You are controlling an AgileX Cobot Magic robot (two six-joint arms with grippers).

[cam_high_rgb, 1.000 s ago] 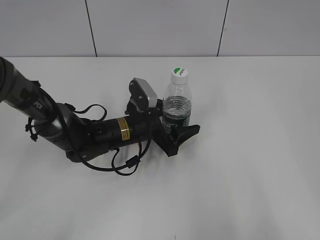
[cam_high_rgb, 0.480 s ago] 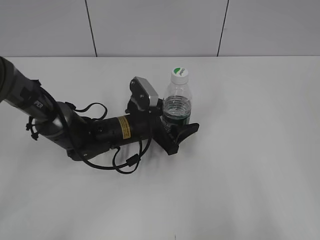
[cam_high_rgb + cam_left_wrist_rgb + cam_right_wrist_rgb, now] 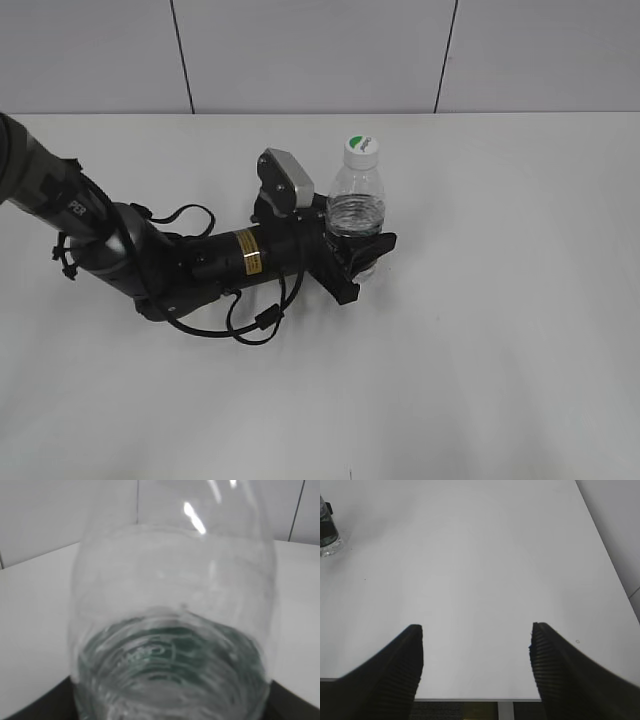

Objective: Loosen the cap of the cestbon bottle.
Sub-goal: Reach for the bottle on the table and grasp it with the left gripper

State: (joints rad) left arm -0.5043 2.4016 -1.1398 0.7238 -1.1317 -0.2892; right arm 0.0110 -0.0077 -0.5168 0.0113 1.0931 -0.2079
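On the left of the exterior view the left arm (image 3: 110,245) lies low across the white table (image 3: 500,350), its black cable (image 3: 250,320) looping beneath it, and reaches rightward to the bottle (image 3: 355,200). The left gripper (image 3: 358,252) sits around the lower body of the bottle; the near finger (image 3: 372,248) lies against the front of the bottle, with no gap to be seen there, while the far finger is hidden behind it. The fingers press the bottle. The bottle stands upright near the middle of the table, a little toward the back wall, and its white cap (image 3: 359,147) with the green patch sits on the neck — free of any gripper. In the left wrist view the clear ribbed bottle (image 3: 172,630) fills almost the whole picture, very close to the camera. To the right, the right gripper (image 3: 476,667) shows only in its own wrist view: its two dark ridged fingers (image 3: 395,675) are spread wide apart over bare table — nothing between them — and the bottle (image 3: 327,532) is far off at the upper left edge.
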